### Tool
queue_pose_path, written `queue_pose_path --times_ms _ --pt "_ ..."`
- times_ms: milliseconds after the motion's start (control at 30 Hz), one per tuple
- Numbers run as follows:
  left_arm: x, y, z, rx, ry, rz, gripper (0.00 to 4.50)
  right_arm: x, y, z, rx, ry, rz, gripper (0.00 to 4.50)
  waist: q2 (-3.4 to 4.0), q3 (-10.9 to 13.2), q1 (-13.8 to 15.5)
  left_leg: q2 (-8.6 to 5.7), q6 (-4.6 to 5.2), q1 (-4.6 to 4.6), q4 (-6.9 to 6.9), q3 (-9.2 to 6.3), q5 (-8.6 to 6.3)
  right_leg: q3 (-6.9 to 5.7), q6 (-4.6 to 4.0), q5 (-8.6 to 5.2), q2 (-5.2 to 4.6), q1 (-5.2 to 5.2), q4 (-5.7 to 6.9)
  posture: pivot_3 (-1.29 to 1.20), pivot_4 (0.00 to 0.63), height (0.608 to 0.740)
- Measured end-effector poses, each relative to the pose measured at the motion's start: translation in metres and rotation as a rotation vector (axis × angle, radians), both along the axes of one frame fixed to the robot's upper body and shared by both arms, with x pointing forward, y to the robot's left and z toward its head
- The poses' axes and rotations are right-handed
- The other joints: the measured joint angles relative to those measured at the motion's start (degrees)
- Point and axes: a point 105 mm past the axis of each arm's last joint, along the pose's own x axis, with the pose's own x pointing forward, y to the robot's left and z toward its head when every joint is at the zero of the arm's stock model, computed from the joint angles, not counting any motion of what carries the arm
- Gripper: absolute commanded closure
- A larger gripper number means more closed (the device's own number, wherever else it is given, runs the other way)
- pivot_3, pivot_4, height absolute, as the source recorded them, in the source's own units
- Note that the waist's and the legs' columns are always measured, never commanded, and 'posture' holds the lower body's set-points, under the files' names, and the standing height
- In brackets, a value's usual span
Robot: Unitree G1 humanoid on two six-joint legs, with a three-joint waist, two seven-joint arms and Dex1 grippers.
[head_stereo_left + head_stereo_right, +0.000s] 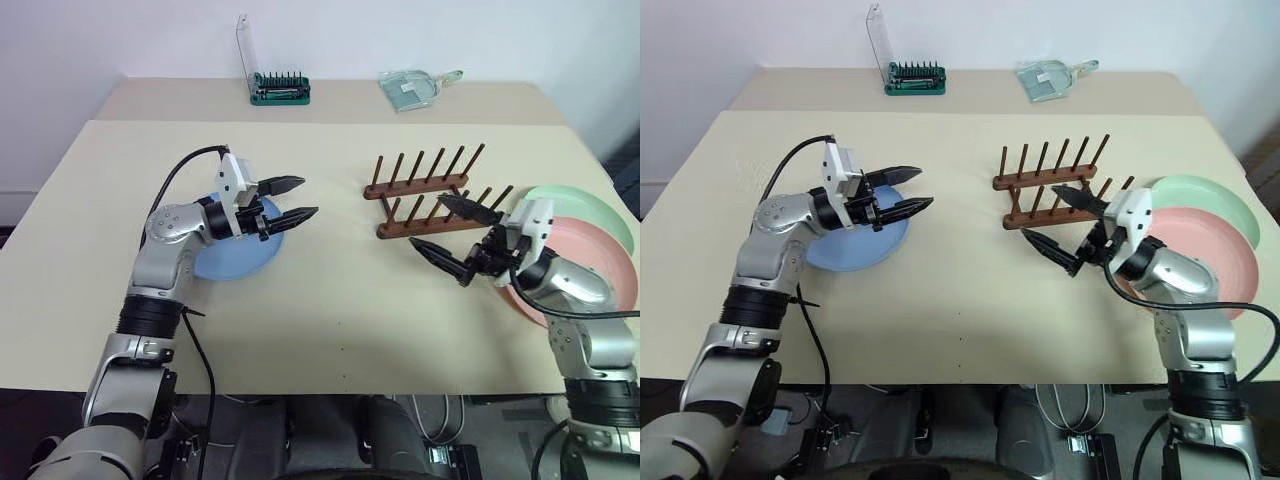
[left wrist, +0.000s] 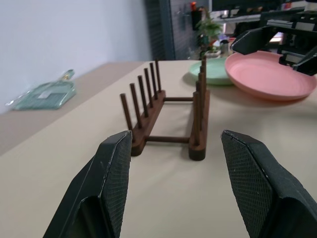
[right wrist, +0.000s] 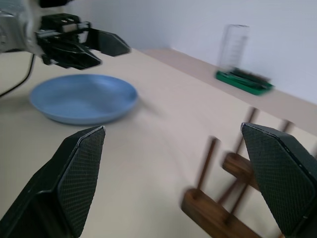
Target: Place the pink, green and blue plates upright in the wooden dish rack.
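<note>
Nearest the robot, both grippers are hovering over the beige surface with nothing in their fingers, apparently poised before any plate is picked up. Taking the small dark brown wooden dish rack with its two rows of upright pegs as landmark, the left gripper is hanging well to its left, fingers partly spread and empty, above the round light blue matte plate lying flat there. The right gripper is waiting just in front of the rack, fingers wide apart and empty. Right of the rack, the salmon pink plate is resting partly over the pale mint green plate; no plate is standing in the rack yet.
</note>
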Motion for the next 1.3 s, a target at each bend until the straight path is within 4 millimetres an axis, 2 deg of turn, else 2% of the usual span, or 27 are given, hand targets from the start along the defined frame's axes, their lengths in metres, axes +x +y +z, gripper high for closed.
queue_pose_path --times_ms 267,400,533,700,800,867,1000,1167,1300 --pt "-0.002 -0.002 -0.005 0.025 0.03 -0.005 1.59 0.003 0.009 0.006 0.0 -0.023 0.031 0.0 -0.02 0.0 0.0 -0.01 0.0 -0.01 0.01 -0.01 0.0 -0.01 0.0 0.0 -0.01 0.02 0.0 0.0 0.15 0.724" --pt "0.0 -0.025 -0.012 0.07 0.053 -0.052 1.59 -0.004 0.005 -0.003 -0.018 0.003 0.026 0.0 -0.04 0.0 0.4 -0.03 0.0 -0.05 0.04 -0.03 0.0 -0.04 0.01 0.0 -0.02 0.04 -0.04 0.0 0.15 0.724" --pt "0.01 -0.059 -0.013 0.116 0.028 -0.094 1.59 -0.021 -0.021 -0.021 -0.066 0.061 -0.065 0.0 -0.03 0.0 1.0 -0.07 0.01 -0.05 0.05 0.0 -0.01 -0.03 0.01 0.0 -0.04 0.06 -0.09 0.0 0.15 0.724" --pt "0.018 -0.089 -0.037 0.173 0.103 -0.116 1.59 -0.045 -0.054 -0.021 -0.089 0.083 -0.197 0.0 -0.04 0.0 1.3 -0.03 0.02 -0.04 0.01 -0.02 -0.01 -0.04 0.01 -0.01 0.0 0.02 -0.07 0.0 0.15 0.724" --pt "0.019 -0.106 -0.054 0.214 0.213 -0.135 1.59 -0.059 -0.063 -0.017 -0.077 0.094 -0.24 0.0 -0.05 0.0 1.4 -0.03 0.03 -0.05 0.03 -0.04 -0.01 -0.04 0.0 -0.01 0.0 0.02 -0.08 0.0 0.15 0.724" --pt "0.022 -0.112 -0.06 0.235 0.259 -0.13 1.59 -0.067 -0.065 -0.015 -0.073 0.102 -0.252 0.0 -0.06 0.0 1.5 -0.03 0.03 -0.06 0.04 -0.03 -0.02 -0.03 -0.01 -0.02 0.0 0.01 -0.1 0.0 0.15 0.724" --pt "0.038 -0.12 -0.065 0.293 0.288 -0.057 1.59 -0.082 -0.072 -0.023 -0.073 0.219 -0.294 0.0 -0.08 0.0 1.6 -0.03 0.06 -0.13 0.04 -0.05 -0.03 -0.04 -0.14 -0.08 0.0 0.04 -0.34 0.0 0.15 0.724" --pt "0.037 -0.136 -0.067 0.313 0.259 -0.076 1.59 -0.084 -0.071 -0.028 -0.075 0.322 -0.329 0.0 -0.07 0.0 1.5 -0.03 0.17 -0.23 0.04 -0.02 -0.1 -0.03 -0.14 -0.06 -0.02 0.03 -0.59 0.0 0.15 0.724" --pt "0.036 -0.138 -0.077 0.324 0.267 -0.082 1.59 -0.083 -0.068 -0.027 -0.077 0.338 -0.35 0.0 -0.07 0.0 1.6 -0.03 0.2 -0.29 0.03 -0.03 -0.11 -0.07 -0.09 -0.03 -0.02 0.0 -0.63 0.0 0.15 0.724"
